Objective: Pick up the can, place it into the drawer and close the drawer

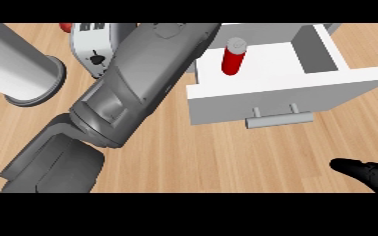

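Note:
A red can (232, 62) with a grey top stands upright inside the open white drawer (266, 97), near its left side. The drawer's grey handle (279, 120) faces me. My left forearm (136, 87) runs from the lower left up to the picture's top, just left of the can; its hand is past the top edge and hidden. My right hand (357, 172) shows at the lower right edge, black fingers relaxed, holding nothing, well below and right of the drawer.
A white toaster (91, 45) stands behind my left forearm at the upper left. A large grey cylinder (26, 75) stands at the far left. A small red object (66, 27) peeks in at the top left. Wooden counter (221, 160) stretches in front of the drawer.

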`<act>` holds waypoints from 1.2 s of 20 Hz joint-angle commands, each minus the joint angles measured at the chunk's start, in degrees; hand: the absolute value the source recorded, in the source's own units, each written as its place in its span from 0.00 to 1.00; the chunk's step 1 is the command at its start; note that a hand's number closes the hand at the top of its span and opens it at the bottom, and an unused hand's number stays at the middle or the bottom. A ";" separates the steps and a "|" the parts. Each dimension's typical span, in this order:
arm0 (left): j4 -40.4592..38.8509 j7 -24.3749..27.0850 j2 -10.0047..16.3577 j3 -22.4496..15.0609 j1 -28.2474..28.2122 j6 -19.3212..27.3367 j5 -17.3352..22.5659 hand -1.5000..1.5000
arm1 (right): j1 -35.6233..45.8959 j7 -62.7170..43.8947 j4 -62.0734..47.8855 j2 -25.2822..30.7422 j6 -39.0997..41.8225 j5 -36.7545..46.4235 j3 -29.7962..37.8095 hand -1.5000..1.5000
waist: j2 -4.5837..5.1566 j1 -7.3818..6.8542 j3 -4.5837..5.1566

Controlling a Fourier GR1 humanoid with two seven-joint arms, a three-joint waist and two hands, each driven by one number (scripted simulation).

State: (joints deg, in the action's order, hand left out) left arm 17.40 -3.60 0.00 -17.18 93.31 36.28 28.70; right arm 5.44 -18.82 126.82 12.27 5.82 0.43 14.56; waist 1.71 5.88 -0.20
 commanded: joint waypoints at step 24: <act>-1.33 2.60 1.31 1.52 1.79 -2.12 4.56 0.00 | 19.81 15.77 -39.01 5.12 -8.70 46.04 -20.81 0.00 | -0.83 -5.90 0.14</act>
State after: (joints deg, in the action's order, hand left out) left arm 16.18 -0.04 0.30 -16.46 94.40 36.01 33.38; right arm 20.63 -4.30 96.05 17.78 -0.68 41.92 -5.10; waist 1.05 0.78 -0.08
